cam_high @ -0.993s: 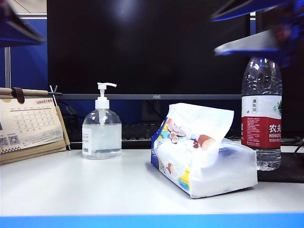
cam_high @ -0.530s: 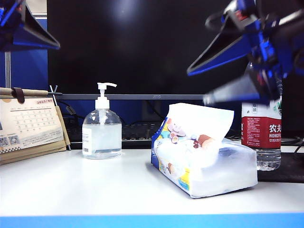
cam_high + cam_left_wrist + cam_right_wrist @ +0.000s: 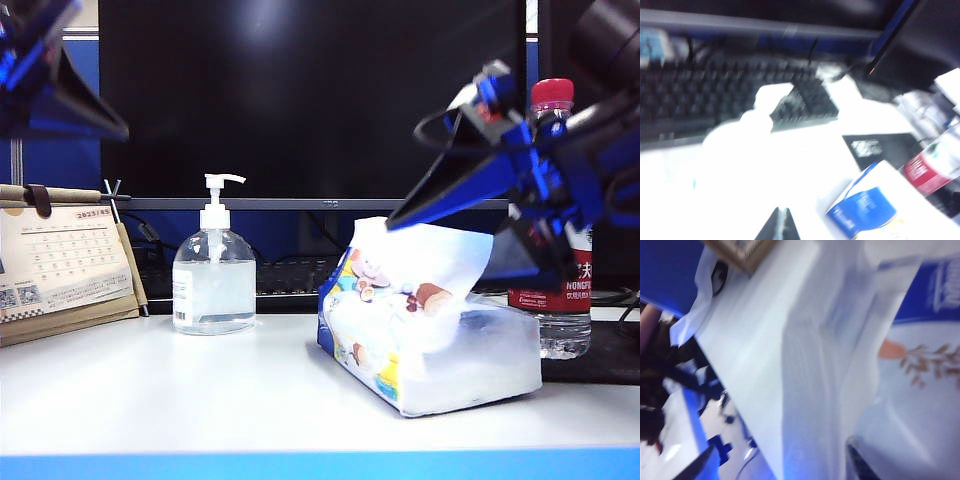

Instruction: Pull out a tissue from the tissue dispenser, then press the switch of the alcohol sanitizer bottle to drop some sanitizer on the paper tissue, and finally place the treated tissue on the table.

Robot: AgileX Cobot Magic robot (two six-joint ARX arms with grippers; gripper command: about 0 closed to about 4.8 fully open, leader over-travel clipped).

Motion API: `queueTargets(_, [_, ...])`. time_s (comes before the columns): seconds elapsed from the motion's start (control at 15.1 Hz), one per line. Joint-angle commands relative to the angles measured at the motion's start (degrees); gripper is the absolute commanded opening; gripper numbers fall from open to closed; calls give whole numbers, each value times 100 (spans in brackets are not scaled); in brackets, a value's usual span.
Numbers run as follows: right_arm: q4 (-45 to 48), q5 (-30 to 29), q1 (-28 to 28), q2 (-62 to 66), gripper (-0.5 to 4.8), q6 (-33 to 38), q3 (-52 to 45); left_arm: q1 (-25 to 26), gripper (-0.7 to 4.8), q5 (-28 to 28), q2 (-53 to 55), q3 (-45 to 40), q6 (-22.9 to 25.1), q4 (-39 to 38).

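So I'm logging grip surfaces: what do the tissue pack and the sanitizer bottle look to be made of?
The tissue pack looks like soft, glossy plastic film: it wrinkles, shines, and shows white tissue through it. The tissue sticking up looks like thin matte paper. The sanitizer bottle seems rigid clear plastic, gel visible inside, with an opaque white pump. The right gripper hovers at the tissue, jaws open.

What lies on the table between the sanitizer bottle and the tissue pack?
Nothing: in the exterior view, only bare white table separates the sanitizer bottle from the tissue pack; a keyboard sits further back.
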Motion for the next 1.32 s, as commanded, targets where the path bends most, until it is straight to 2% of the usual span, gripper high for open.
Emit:
queueTargets(0.07, [402,-168,66,232,216,-15,22,-4,-5,57,411,15,125,417])
queueTargets(0.13, [505,-168,66,306,144,-15,22,-7,-5,66,605,15,125,538])
queueTargets(0.2, [529,-142,66,313,125,-17,22,-4,-5,63,658,15,129,546])
queueTargets(0.26, [527,-2,66,313,79,-15,22,-2,-5,63,704,15,129,555])
queueTargets(0.4, [345,699,66,348,71,-20,22,-2,-5,68,704,15,127,619])
queueTargets(0.46, [328,780,66,442,73,-20,22,-2,-5,68,706,15,129,619])
queueTargets(0.93, [562,787,68,1158,75,-17,22,-2,-5,70,704,15,125,610])
queueTargets(1.19, [951,334,63,1150,75,90,44,-2,-5,70,704,15,125,610])
queueTargets(1.26, [1010,321,63,1150,68,160,52,-2,-5,70,704,15,125,610])
queueTargets(1.32, [1047,323,63,1145,31,164,52,-2,-5,70,704,15,125,612])
